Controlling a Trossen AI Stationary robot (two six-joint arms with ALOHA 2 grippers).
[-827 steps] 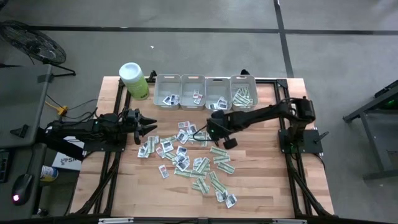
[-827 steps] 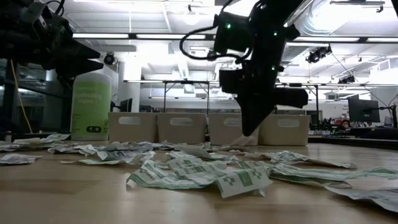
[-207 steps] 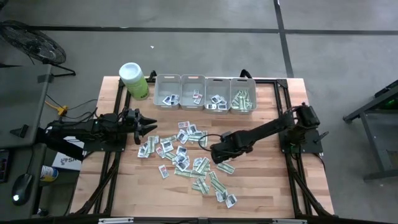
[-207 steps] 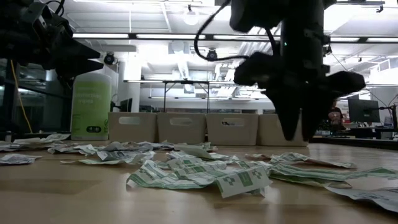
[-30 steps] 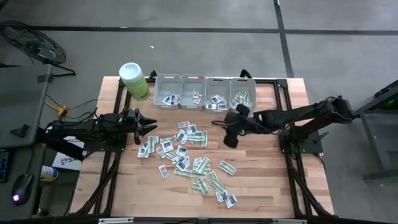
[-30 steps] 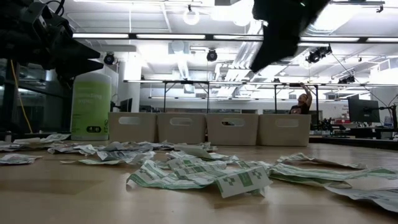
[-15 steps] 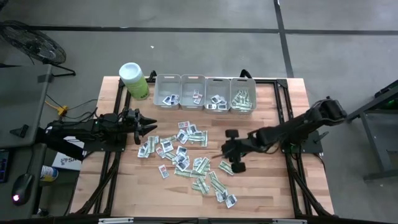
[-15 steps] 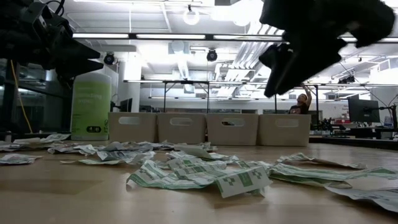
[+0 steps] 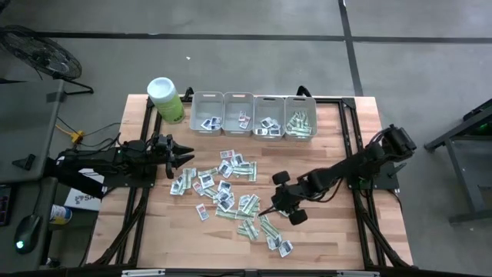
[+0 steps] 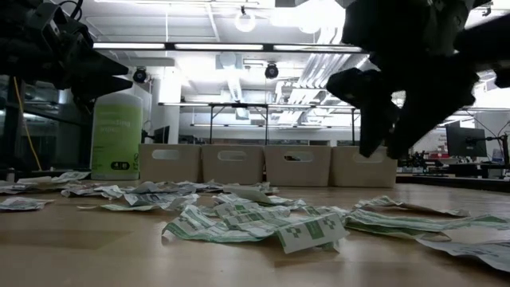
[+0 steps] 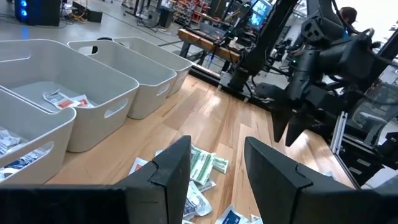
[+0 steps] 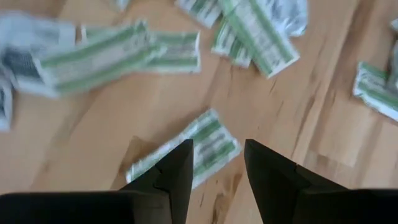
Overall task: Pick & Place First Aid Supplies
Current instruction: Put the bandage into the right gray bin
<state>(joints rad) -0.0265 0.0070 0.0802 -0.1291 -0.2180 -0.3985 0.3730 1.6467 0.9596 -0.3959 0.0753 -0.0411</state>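
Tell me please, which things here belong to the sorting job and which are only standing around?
Job: paper packets scattered on the table; the green-and-white strip under the open right gripper.
Standing around: lime-green canister, left gripper waiting open at the left side.

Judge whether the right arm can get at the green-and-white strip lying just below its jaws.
Probably yes: the right gripper hangs over the green-and-white strip, jaws open; nothing covers it.

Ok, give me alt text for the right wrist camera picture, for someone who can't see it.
The right gripper, its two dark fingers apart and empty, points down at a green-and-white strip packet lying on the wooden table. More green-and-white packets lie scattered farther off.
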